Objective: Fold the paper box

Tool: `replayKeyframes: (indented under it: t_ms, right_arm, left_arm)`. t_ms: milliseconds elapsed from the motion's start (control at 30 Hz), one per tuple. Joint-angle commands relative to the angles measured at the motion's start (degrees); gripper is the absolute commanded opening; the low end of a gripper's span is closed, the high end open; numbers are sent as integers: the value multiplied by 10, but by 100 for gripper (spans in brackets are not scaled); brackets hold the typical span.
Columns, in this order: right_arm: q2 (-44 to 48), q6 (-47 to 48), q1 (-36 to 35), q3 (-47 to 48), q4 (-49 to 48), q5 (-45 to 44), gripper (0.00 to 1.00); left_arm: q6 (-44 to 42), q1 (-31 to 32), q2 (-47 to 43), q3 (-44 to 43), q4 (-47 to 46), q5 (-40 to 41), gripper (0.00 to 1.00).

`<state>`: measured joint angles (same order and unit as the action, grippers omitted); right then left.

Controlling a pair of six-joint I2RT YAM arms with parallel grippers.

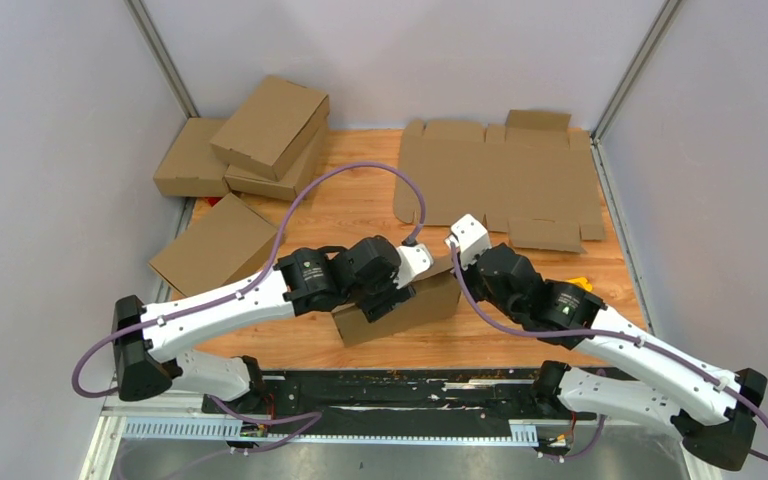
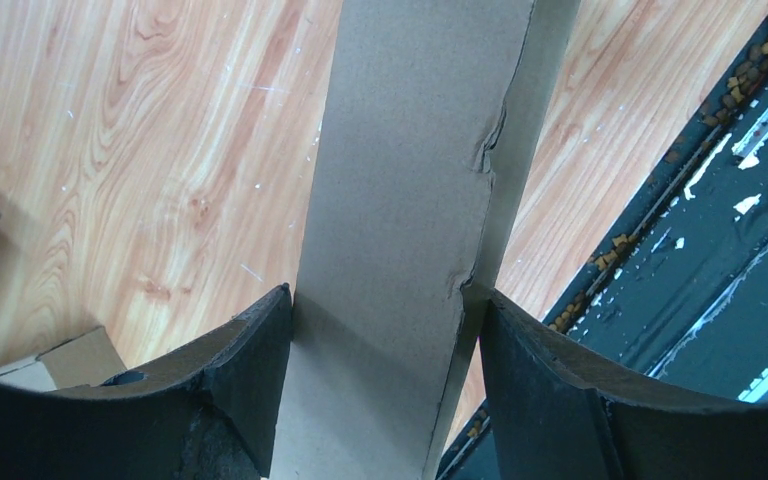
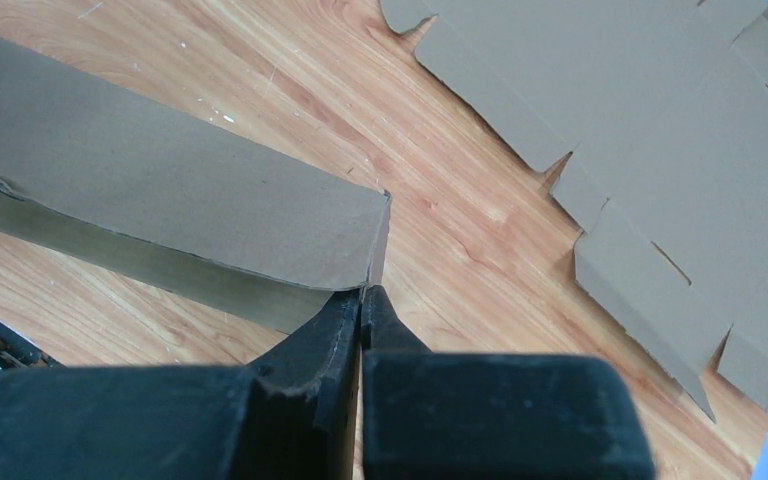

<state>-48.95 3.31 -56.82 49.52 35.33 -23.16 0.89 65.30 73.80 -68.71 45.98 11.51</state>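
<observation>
The paper box (image 1: 412, 306) is a shallow brown cardboard box standing on its long edge on the wooden table, near the front middle. My left gripper (image 1: 385, 300) straddles it from above. In the left wrist view both black fingers (image 2: 250, 350) press against the two faces of the box (image 2: 400, 200), so my left gripper (image 2: 385, 300) is shut on it. My right gripper (image 1: 457, 262) is at the box's right end. In the right wrist view my right gripper (image 3: 363, 292) is shut on the thin cardboard edge at the end corner of the box (image 3: 160, 190).
A flat die-cut cardboard sheet (image 1: 500, 180) lies at the back right, also seen in the right wrist view (image 3: 660, 130). Folded brown boxes are stacked at the back left (image 1: 260, 135), with another (image 1: 215, 245) in front of them. A black strip (image 1: 390, 390) runs along the near edge.
</observation>
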Motion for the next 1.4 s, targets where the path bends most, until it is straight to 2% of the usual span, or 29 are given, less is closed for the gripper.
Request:
replayKeyframes:
  t_ms: [0,267,533,700,800,1367]
  right_arm:
    - [-4,-51,-6,44,-28,21,0]
    - [0,-88,-5,60,-36,11,0]
    - [-14,-92,3,79,-10,8,0]
    - [-12,-86,3,62,-10,19,0]
    - [-1,-83,3,40,-18,18,0]
    - [13,-62,3,11,-14,22,0]
  left_arm:
    - [8,15,50,-6,-2,27,69]
    - [10,30,98,-23,8,31,72]
    - [-4,30,105,-38,8,33,87]
    - [-20,28,67,-24,-37,21,100]
    - [-24,21,47,-22,-49,-4,100]
    - [0,-10,-5,-46,-6,-36,99]
